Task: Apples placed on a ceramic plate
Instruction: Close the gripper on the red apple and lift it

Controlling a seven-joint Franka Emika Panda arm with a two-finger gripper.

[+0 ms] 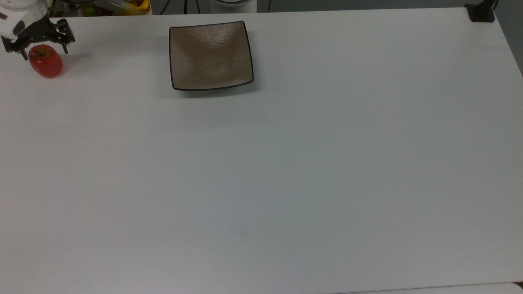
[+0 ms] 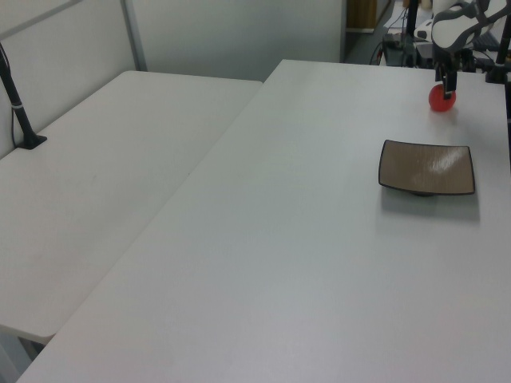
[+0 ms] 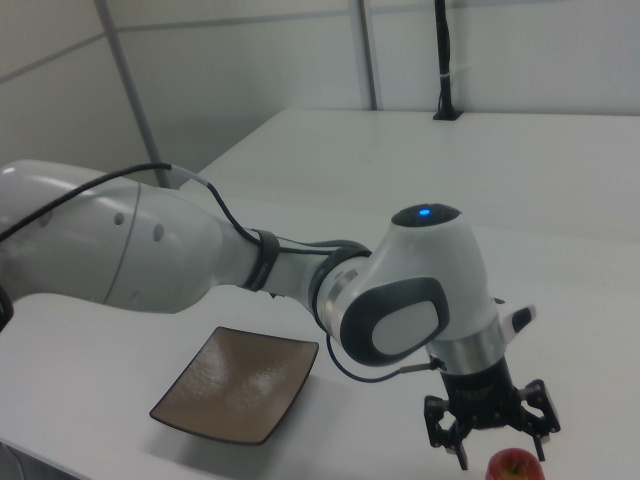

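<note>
While the top view puts my gripper [image 1: 39, 52] spread open astride the apple [image 1: 45, 63] on the white table [image 1: 286, 171], well left of the bare ceramic plate [image 1: 211, 55], the right view reveals my fingertips [image 3: 463, 459] above it.

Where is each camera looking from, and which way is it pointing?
Top view: high above, looking down on the white table; the gripper straddles the apple.
Left view: beside the table, looking along it toward the apple and plate; the gripper shows.
Right view: near the arm, looking over it; the gripper hangs above the apple.
All share apple, plate and gripper.
</note>
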